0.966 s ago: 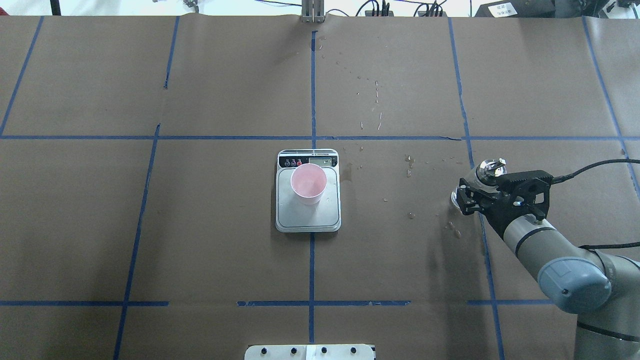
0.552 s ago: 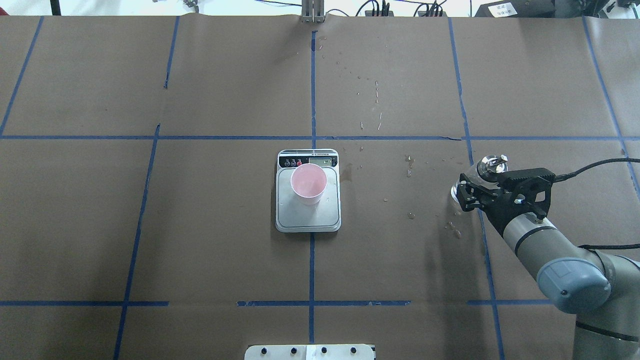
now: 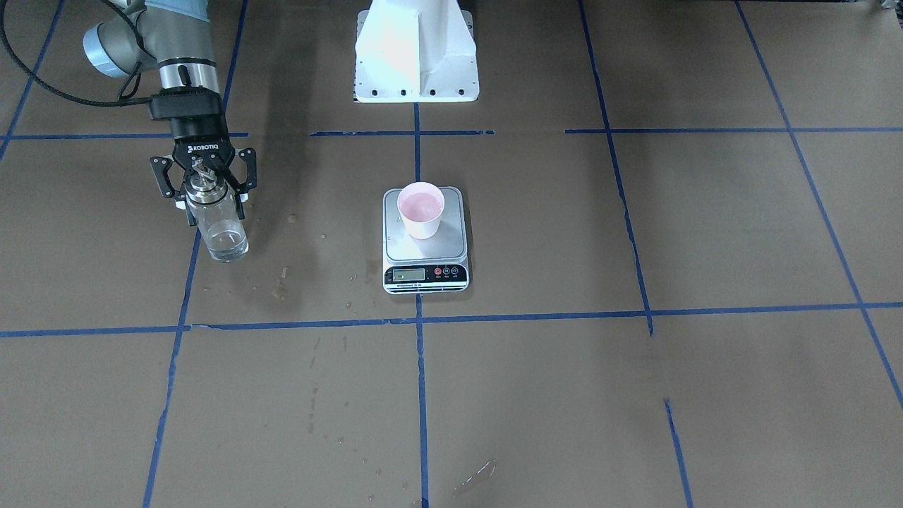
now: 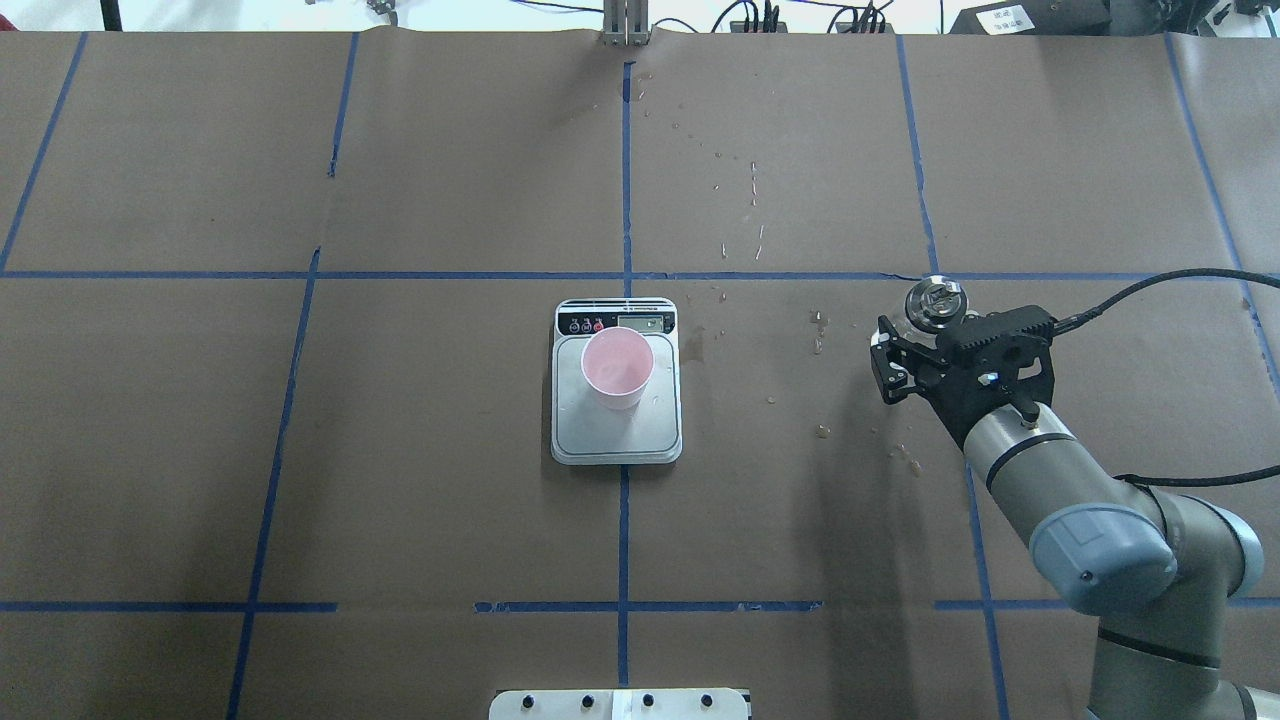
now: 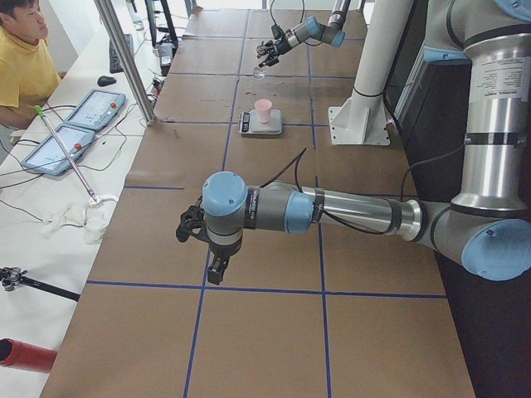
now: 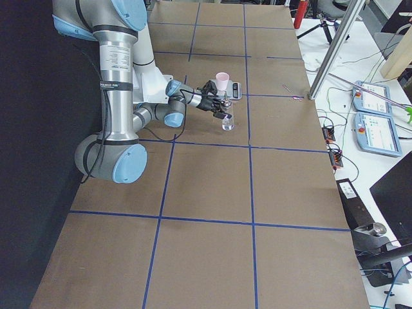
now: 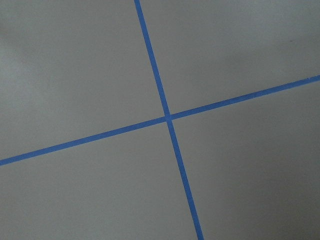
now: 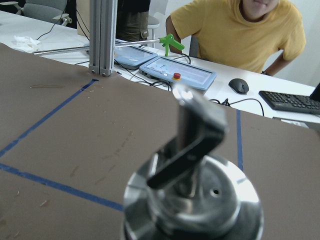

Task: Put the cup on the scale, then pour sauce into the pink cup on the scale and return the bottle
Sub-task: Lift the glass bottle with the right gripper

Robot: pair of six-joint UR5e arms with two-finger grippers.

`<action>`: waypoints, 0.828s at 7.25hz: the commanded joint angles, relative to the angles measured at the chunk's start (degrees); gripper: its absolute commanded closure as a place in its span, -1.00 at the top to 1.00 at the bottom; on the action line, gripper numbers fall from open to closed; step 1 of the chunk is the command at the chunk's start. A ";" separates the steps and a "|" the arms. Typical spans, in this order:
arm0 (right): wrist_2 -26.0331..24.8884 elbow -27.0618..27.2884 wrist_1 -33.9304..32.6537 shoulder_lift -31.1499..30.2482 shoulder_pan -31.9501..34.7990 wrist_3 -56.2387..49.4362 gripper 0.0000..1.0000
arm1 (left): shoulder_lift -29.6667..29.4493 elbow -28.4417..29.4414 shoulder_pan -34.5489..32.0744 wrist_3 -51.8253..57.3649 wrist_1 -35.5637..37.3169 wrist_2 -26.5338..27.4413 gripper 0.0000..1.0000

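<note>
Even overhead light, soft shadows, mostly sharp pictures.
The table [image 4: 400, 480] is lit from above, and faint, soft-edged shadows are cast beside the scale [image 3: 437, 250] and near the right arm [image 4: 1010, 450]. The white robot base [image 3: 416, 49] is washed out by glare in the front-facing view, and glints are seen on the bottle [image 3: 220, 233]. In the right wrist view the bottle's cap [image 8: 192, 200] is blurred while the background is kept sharp; the left wrist view is rendered soft and greyish.
</note>
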 commanded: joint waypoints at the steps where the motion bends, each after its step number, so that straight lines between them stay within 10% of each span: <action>1: 0.01 0.45 0.10 2.46 3.85 -15.61 -1.00 | 0.00 -0.01 0.00 0.00 -0.09 0.00 1.00; 4: -1.74 -0.69 -6.96 8.23 3.61 -23.68 -1.00 | -0.09 -0.01 0.09 0.00 -0.09 -0.09 1.00; 6: -11.71 -4.02 -38.58 23.85 -0.05 -23.71 -1.00 | -0.09 -0.02 0.09 0.00 -0.09 -0.09 1.00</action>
